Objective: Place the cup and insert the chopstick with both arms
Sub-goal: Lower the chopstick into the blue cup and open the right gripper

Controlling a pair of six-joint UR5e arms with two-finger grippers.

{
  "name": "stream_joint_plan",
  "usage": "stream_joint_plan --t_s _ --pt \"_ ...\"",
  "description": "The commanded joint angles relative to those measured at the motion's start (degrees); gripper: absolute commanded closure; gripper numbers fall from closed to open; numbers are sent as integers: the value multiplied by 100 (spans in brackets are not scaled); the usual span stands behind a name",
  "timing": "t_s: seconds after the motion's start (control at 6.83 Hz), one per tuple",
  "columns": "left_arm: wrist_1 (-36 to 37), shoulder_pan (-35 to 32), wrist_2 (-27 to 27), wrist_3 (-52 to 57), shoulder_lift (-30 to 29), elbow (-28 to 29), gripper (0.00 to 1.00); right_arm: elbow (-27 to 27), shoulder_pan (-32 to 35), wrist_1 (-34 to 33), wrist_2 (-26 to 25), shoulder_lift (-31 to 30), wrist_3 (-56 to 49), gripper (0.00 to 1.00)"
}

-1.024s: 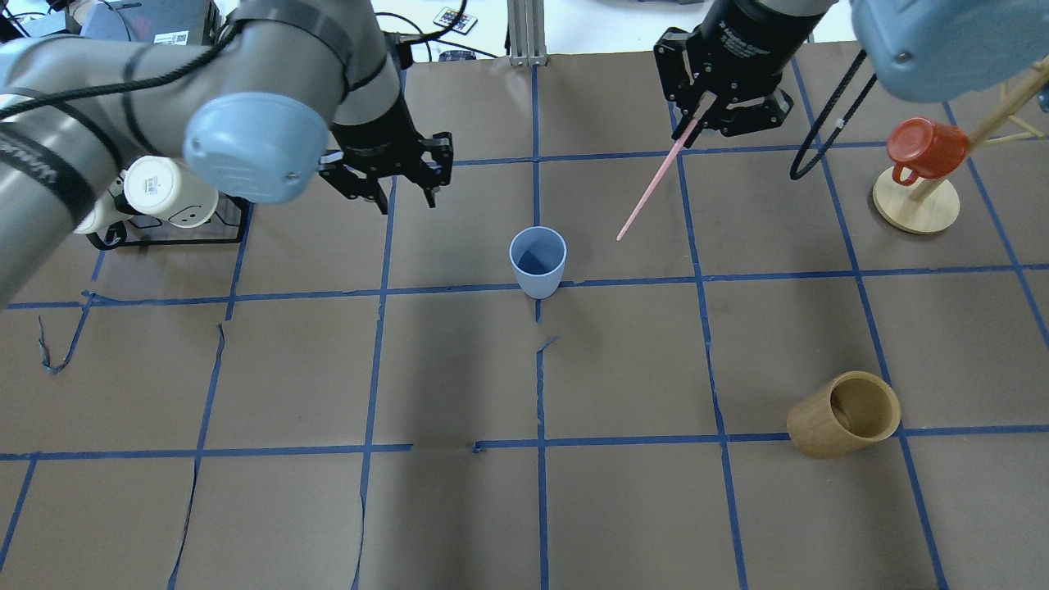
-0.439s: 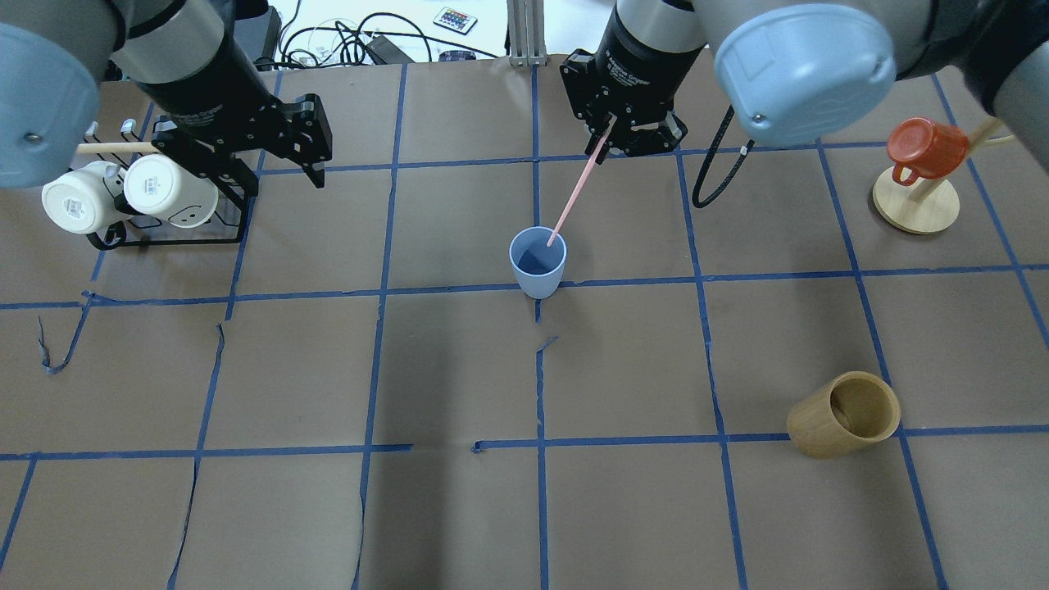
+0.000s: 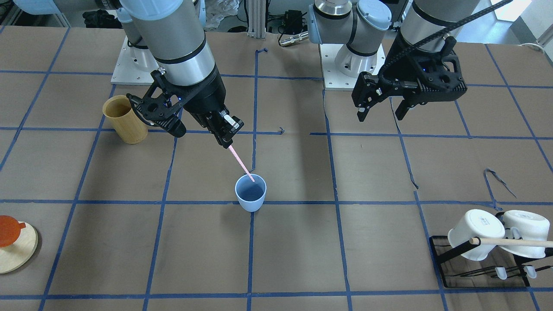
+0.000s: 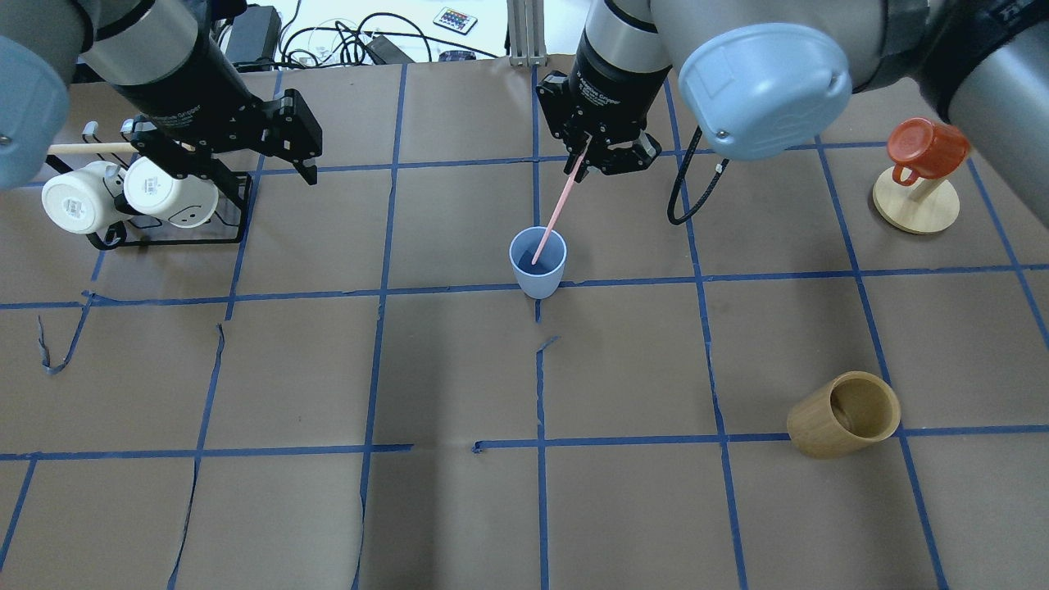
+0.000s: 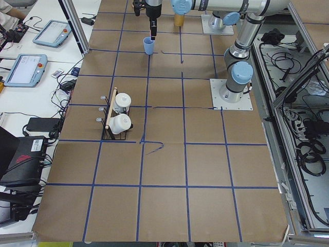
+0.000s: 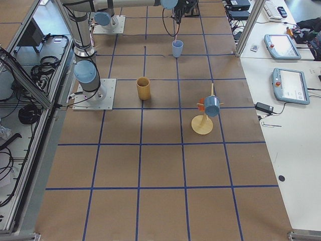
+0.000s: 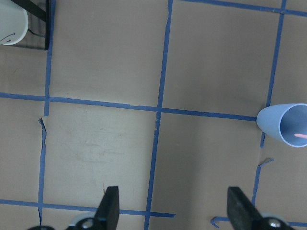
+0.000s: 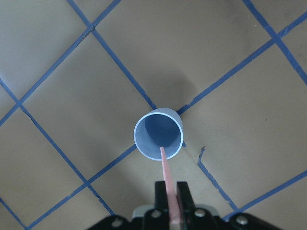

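The light blue cup (image 4: 538,270) stands upright on a grid line near the table's middle, and also shows in the front view (image 3: 250,194). My right gripper (image 4: 583,152) is shut on the top of the pale pink chopstick (image 4: 556,213) and holds it tilted behind the cup. The stick's lower tip sits inside the cup's mouth, as the right wrist view (image 8: 163,154) and the left wrist view (image 7: 300,136) show. My left gripper (image 4: 279,176) is open and empty, well to the cup's left, beside the mug rack.
A black wire rack (image 4: 233,238) with two white mugs (image 4: 160,190) and a wooden rod (image 4: 82,149) stands at the far left. A tan bamboo cylinder (image 4: 844,414) stands at the near right. A red mug (image 4: 926,147) hangs on a wooden stand (image 4: 914,209) at the far right.
My right gripper moved left with the chopstick, and its tip went from beside the cup into the cup's mouth. My left arm drew back left toward the mug rack.
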Motion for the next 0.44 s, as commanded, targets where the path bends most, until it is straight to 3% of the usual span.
stream_joint_plan --t_s 0.0,0.29 --pt "-7 -70 7 -2 -57 33 12 109 19 -73 -70 20 23 34" --pt "2 -70 7 7 -57 68 10 83 19 -82 -149 2 14 16"
